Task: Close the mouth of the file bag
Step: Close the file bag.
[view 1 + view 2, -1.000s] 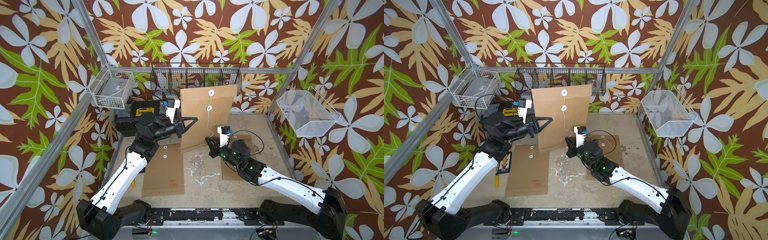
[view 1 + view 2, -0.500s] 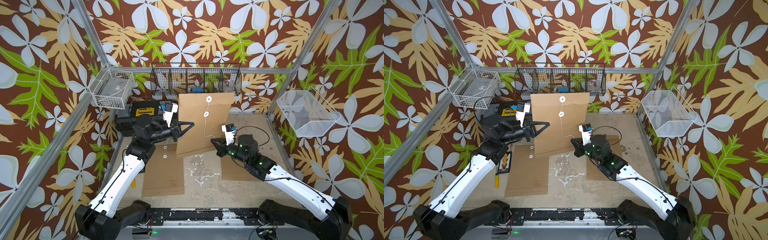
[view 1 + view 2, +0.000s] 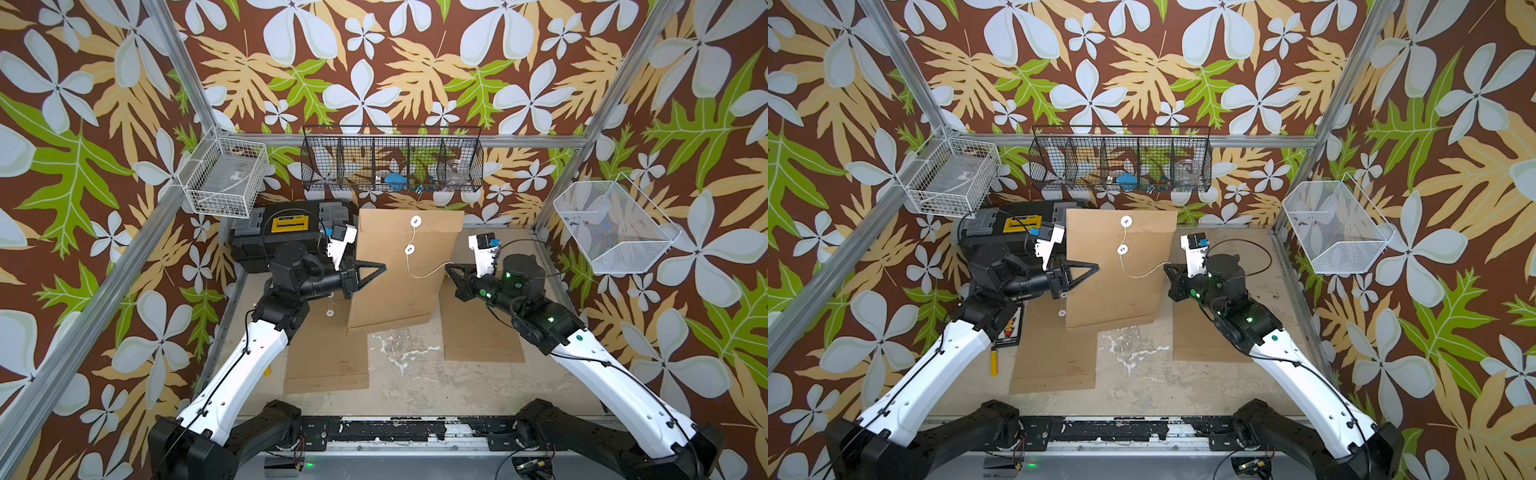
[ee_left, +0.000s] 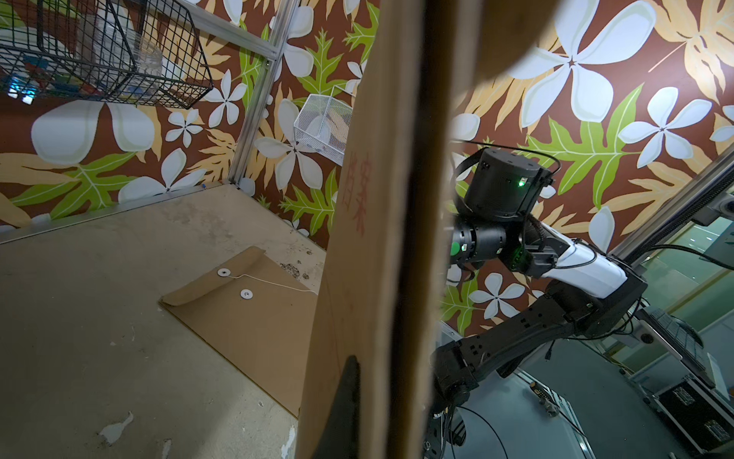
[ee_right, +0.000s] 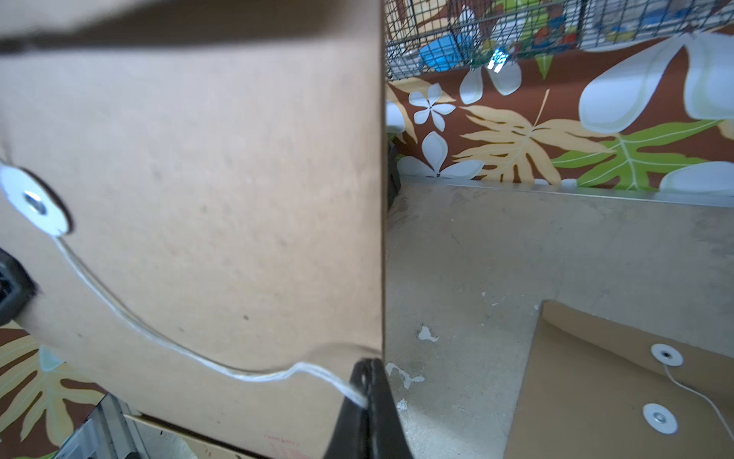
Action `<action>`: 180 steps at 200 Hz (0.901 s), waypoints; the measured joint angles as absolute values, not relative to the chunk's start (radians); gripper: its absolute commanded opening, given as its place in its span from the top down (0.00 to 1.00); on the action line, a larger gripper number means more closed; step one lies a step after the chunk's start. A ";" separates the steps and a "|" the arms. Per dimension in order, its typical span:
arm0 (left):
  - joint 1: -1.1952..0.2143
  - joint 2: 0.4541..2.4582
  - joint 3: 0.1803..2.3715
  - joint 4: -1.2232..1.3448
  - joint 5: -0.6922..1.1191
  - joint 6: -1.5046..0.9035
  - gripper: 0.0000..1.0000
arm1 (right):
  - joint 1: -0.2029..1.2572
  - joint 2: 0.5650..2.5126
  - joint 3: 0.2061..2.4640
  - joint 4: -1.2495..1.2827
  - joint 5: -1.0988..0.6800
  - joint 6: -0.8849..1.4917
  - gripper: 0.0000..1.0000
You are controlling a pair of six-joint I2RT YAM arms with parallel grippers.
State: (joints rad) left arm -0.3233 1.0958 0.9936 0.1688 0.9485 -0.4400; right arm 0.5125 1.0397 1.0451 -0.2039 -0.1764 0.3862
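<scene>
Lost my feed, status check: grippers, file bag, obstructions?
Left gripper shut on file bag edge. Right gripper shut on string. Bag upright, string slack. Spare bags flat below, not interfering.

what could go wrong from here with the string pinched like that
1. The right gripper pinches the string only at the tips of its fingers, so it may slip free during winding.
2. The left gripper holds the raised file bag by one side edge alone; a pull on the string could swing or buckle it.
3. The string hangs slack below the lower disc, so a loop could miss it.
</scene>
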 measured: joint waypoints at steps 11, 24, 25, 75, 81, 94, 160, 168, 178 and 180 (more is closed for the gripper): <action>-0.323 1.093 0.982 0.168 0.951 -0.440 1.00 | 0.512 1.031 1.063 -0.224 -0.154 0.376 1.00; -0.323 1.090 0.968 0.168 0.951 -0.440 1.00 | 0.512 1.024 1.086 -0.246 -0.130 0.359 1.00; -0.323 1.090 0.968 0.168 0.951 -0.440 1.00 | 0.512 1.023 1.089 -0.249 -0.128 0.358 1.00; -0.323 1.089 0.934 0.169 0.952 -0.444 1.00 | 0.512 1.011 1.153 -0.310 -0.031 0.301 1.00; -0.323 1.089 0.932 0.169 0.951 -0.445 1.00 | 0.512 1.011 1.160 -0.315 -0.022 0.294 1.00; -0.323 1.090 0.930 0.169 0.951 -0.448 1.00 | 0.512 1.009 1.169 -0.320 -0.006 0.284 1.00; -0.323 1.102 0.930 0.171 0.947 -0.467 1.00 | 0.512 0.997 1.218 -0.340 0.036 0.255 1.00; -0.323 1.102 0.929 0.170 0.947 -0.467 1.00 | 0.512 1.000 1.227 -0.343 0.048 0.249 1.00; -0.323 1.101 0.926 0.171 0.948 -0.467 1.00 | 0.512 1.005 1.236 -0.344 0.059 0.242 1.00; -0.323 1.101 0.926 0.172 0.948 -0.467 1.00 | 0.512 1.007 1.238 -0.344 0.061 0.241 1.00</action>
State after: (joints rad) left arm -0.3233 1.1011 0.9257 0.1719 0.9482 -0.4675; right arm 0.5117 1.0065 1.2381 -0.3443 0.0608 0.2405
